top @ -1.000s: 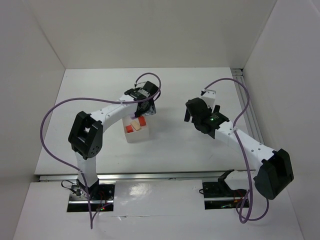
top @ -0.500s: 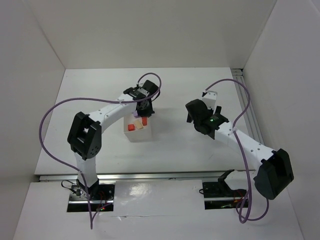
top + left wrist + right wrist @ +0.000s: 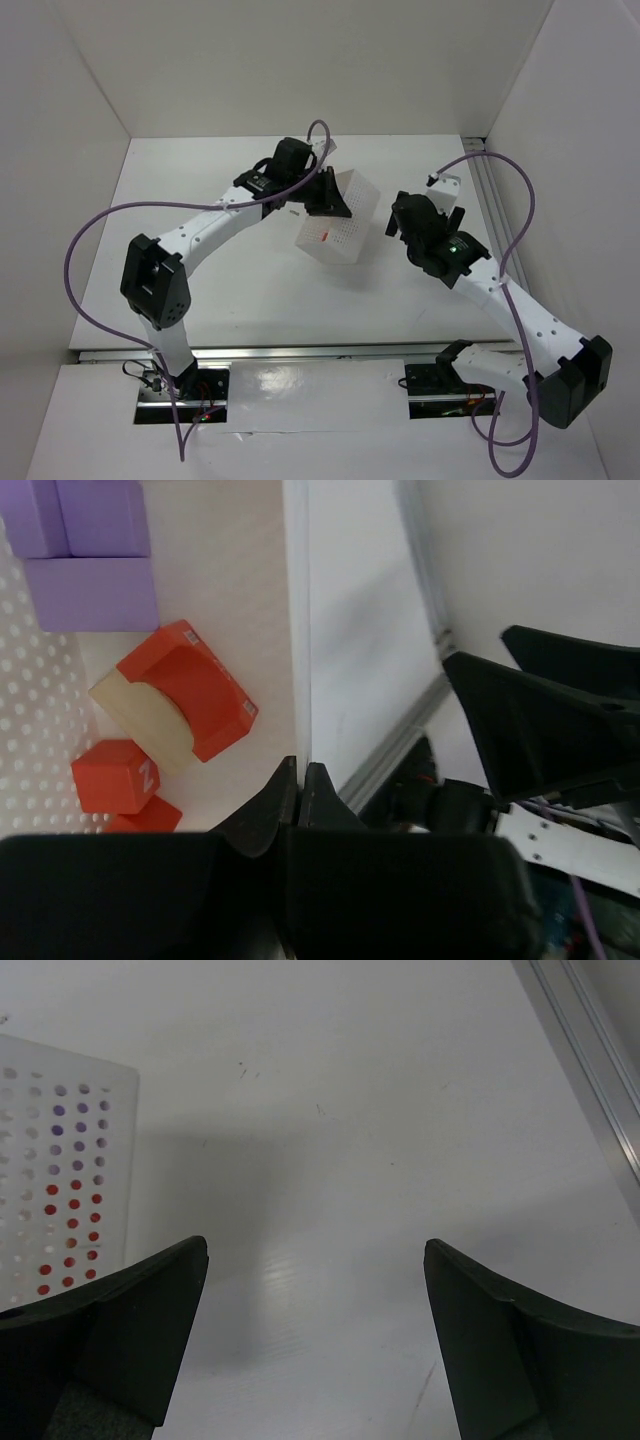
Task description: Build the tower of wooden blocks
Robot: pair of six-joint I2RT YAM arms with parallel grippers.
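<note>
My left end effector [image 3: 300, 780] is closed tight on one wall of the box [image 3: 335, 235], the thin plastic pinched between both fingertips. I hold the box up and tipped, its dotted bottom turned toward my right arm. I judge the tilt is meant to slide the contents out, since nothing can be stacked while the pieces sit inside.

The blocks [image 3: 190, 685] are all in the box, lying loose against its inner face: lilac ones [image 3: 90, 590] at the top of my left wrist view, a red-orange arch-like piece over a tan one [image 3: 145, 720], and more red-orange ones [image 3: 115, 775] below. No tower stands yet, and none of them is on the desk [image 3: 250, 300].

My right end effector [image 3: 316, 1245] is spread wide and holds nothing. It hangs over bare desk just beside the box, close but not touching. Through the holes, from that side, I see lilac and red dots of colour. It looks placed to pick up blocks once they land, so I would keep it out of the spill path.
</note>
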